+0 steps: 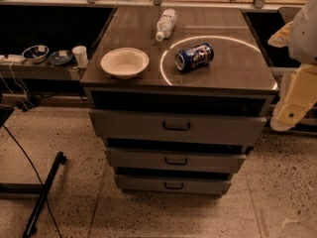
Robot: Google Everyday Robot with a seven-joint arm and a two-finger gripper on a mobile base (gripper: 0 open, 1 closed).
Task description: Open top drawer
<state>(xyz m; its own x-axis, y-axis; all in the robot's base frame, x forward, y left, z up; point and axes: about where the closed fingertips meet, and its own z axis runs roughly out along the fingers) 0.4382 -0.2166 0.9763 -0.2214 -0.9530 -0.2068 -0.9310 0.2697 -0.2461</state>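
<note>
The top drawer (177,127) is the widest grey front of the three on the cabinet, with a small dark bar handle (176,126) at its centre. A dark gap runs between its upper edge and the counter top. Two narrower grey drawers (176,160) (173,185) sit below it. My arm comes in at the right edge, and its pale yellow end, the gripper (287,114), hangs beside the cabinet's right corner above the counter top's height. It is apart from the handle and holds nothing that I can see.
On the dark counter top (233,68) are a white bowl (125,62), a blue can (194,56) on its side and a plastic bottle (166,24) lying down. A low shelf at left holds bowls and a cup (79,54). A black stand leg (44,192) lies on the floor.
</note>
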